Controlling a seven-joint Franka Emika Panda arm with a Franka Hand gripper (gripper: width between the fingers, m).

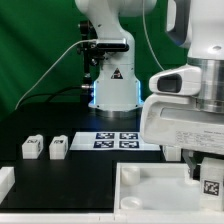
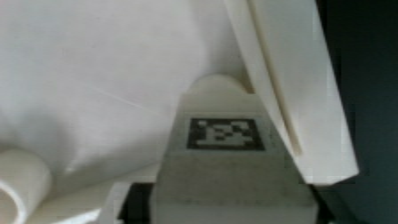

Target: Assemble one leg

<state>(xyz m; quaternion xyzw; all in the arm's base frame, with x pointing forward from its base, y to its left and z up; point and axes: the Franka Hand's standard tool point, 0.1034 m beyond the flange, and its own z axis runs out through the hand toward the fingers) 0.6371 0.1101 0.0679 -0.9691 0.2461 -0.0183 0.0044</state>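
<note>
Over the white board point(image 1: 150, 185) my gripper point(image 1: 205, 170) clamps one leg point(image 2: 222, 150); two more legs point(image 1: 33, 147) point(image 1: 58, 147) lie beside one marker board point(image 1: 118, 139)

A robotics lab: behind the black table point(image 1: 70, 170) stands a green backdrop point(image 1: 40, 50).

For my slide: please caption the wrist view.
Small white blocky plastic leg bearing a black-and-white tag, against a large white board.
</note>
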